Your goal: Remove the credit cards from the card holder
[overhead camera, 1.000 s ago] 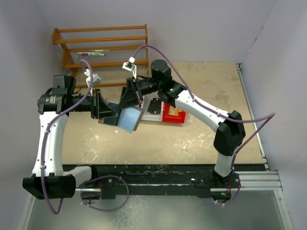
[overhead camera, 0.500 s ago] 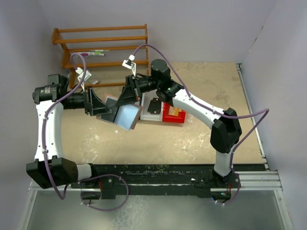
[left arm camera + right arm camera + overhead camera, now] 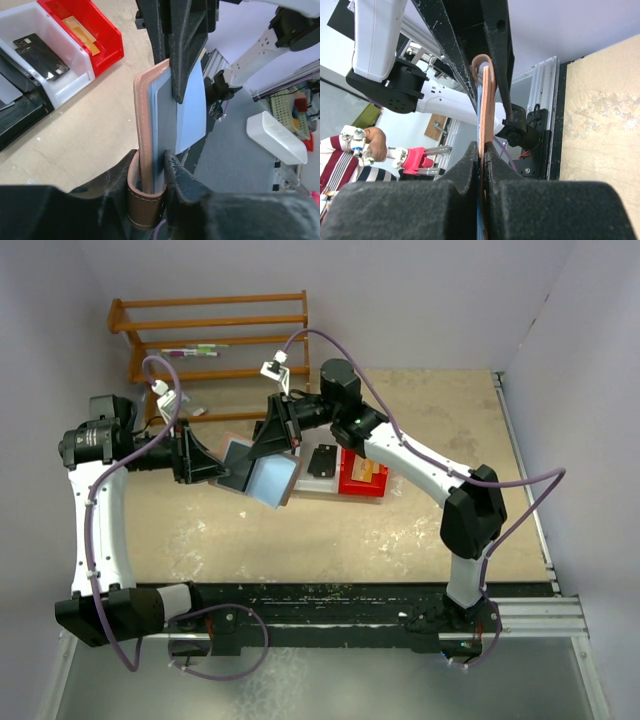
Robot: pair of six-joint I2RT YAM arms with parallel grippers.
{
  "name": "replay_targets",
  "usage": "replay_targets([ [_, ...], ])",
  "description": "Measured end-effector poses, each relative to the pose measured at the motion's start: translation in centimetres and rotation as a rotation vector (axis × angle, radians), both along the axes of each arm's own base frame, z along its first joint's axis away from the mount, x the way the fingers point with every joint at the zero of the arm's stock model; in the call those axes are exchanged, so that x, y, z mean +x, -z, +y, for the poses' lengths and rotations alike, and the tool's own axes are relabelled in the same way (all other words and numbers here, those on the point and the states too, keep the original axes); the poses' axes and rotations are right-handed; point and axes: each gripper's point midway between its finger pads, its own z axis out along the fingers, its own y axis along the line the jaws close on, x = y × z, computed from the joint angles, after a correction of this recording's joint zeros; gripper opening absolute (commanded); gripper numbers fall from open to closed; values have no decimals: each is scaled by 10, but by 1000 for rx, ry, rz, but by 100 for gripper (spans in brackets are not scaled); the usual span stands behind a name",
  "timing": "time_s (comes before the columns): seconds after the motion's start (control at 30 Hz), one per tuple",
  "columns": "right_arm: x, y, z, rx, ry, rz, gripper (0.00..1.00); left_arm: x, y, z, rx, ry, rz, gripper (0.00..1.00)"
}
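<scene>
Card holder [image 3: 272, 480] aloft, open face upward

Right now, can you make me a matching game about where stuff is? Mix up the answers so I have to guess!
Things:
1. pinkish-brown leather card holder
2. golden-yellow flat card
3. thin black card
4. brown wooden rack

Places:
A. inside the white plastic bin
B. up in the air, pinched by the left tool and the right tool
C. standing by the far wall
D. inside the red plastic bin

Pairs: 1-B, 2-D, 3-A, 4-C
</scene>
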Motion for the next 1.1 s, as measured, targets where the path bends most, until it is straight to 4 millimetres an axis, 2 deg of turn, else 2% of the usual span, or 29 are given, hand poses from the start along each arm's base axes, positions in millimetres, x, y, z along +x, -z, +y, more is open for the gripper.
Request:
replay_targets([
  [0.07, 1, 1, 0, -3, 2, 1, 0, -1, -2, -2, -23, 9, -1, 18],
  [0.17, 2, 2, -2, -6, 4, 3, 0, -4, -3, -6, -78, 27, 11, 18],
  [0.2, 2, 2, -2, -6, 2, 3, 2, -5, -4, -7, -92, 32, 15, 14],
  [0.23, 2, 2, -2, -6, 1, 4, 11, -5, -5, -7, -106, 36, 19, 4],
  [0.27, 2, 2, -3, -6, -1, 3, 15, -6, -5, -8, -120, 39, 24, 0],
  [0.33, 2, 0, -3, -4, -3, 0, 18, -7, -7, -9, -148, 44, 39, 0],
  [0.37, 2, -1, -3, -2, -3, -2, 25, -6, -7, -9, -156, 46, 44, 0],
  [0.47, 4, -9, -3, 12, 6, -19, 60, -3, -6, -8, -170, 44, 60, 0],
  [0.5, 6, -11, -2, 16, 16, -26, 68, -1, -5, -7, -169, 37, 66, 0],
  [0.6, 26, -17, -1, 13, 111, -53, 88, 8, 4, 2, -126, -21, 96, 0],
  [0.63, 36, -19, -3, 11, 159, -64, 96, 14, 9, 7, -98, -52, 99, 0],
  [0.67, 49, -19, -6, 2, 216, -67, 100, 19, 13, 12, -71, -89, 108, 0],
  [0.73, 77, -18, -18, -26, 352, -76, 100, 29, 22, 25, -16, -166, 112, 0],
  [0.87, 116, -22, -51, -79, 599, -110, 100, 47, 31, 47, 53, -299, 117, 0],
  [0.97, 120, -34, -65, -88, 712, -154, 100, 56, 34, 55, 76, -358, 131, 0],
  [1.1, 100, -53, -70, -75, 789, -210, 96, 63, 35, 63, 85, -411, 140, 0],
])
